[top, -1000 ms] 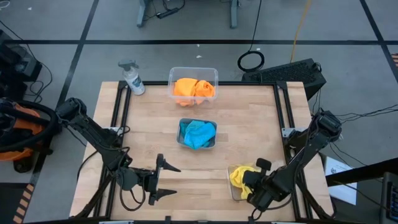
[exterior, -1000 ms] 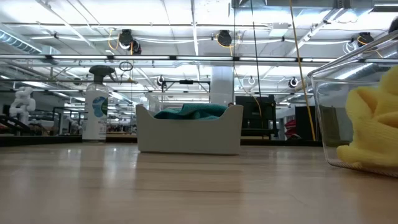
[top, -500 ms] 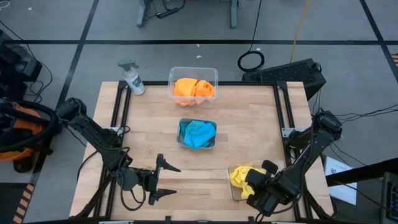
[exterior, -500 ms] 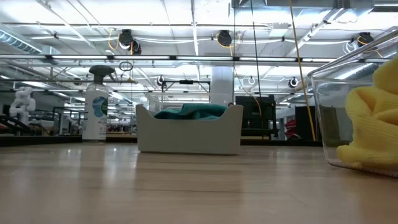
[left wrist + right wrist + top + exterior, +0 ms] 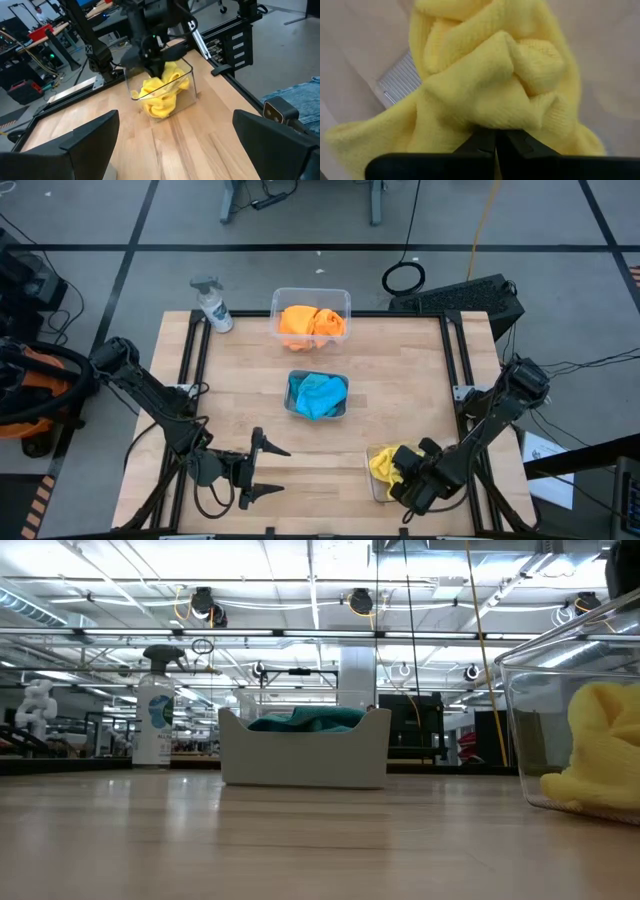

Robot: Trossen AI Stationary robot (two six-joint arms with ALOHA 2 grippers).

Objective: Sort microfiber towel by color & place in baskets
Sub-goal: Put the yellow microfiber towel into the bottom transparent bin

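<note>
While clamped, right end effector point(image 5: 400, 477) crowds basket rim point(image 5: 371, 476).

A spray bottle point(image 5: 213, 307) stands upright at the table's far left corner, well away from both sets of jaws; the low view shows it point(image 5: 156, 708) pale, with a dark trigger head. The wooden table point(image 5: 400, 390) has black frame rails point(image 5: 458, 370) along its sides. On the floor beyond the far edge lie a coiled black cable point(image 5: 404, 278) and a dark keyboard-like unit point(image 5: 470, 298). Orange-and-black gear point(image 5: 30, 395) sits left of the table.
</note>
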